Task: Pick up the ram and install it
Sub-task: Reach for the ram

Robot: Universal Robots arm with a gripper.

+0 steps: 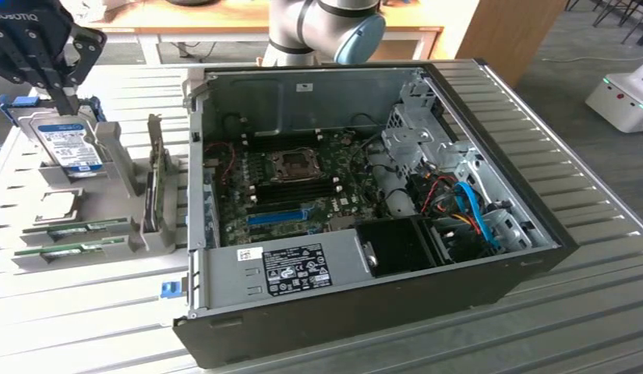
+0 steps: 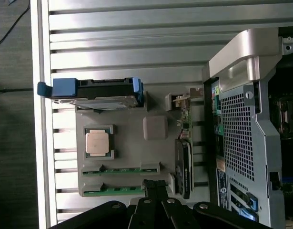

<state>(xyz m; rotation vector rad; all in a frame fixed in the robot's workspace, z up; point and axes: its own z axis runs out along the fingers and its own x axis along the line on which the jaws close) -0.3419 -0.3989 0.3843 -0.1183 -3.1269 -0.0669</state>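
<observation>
ram (image 1: 77, 227): green, black chips | tray (image 2: 127, 148): pale grey | hard drive (image 1: 69, 140): silver, blue-and-white label, blue bracket | table (image 1: 570, 312): silvery, ribbed stripes | computer case (image 1: 457, 288): black outside, grey metal inside | motherboard slot (image 1: 274, 216): blue | cables (image 1: 475, 209): blue, orange | gripper (image 1: 68, 107): black

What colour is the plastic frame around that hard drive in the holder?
Blue: the frame on the hard drive shows best in the wrist view.

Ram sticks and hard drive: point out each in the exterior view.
hard drive (image 1: 74, 146), exterior view, blue-and-white label.
ram stick nearer the hard drive (image 1: 90, 227), exterior view, green board edge.
other ram stick (image 1: 69, 249), exterior view, green board edge.
</observation>
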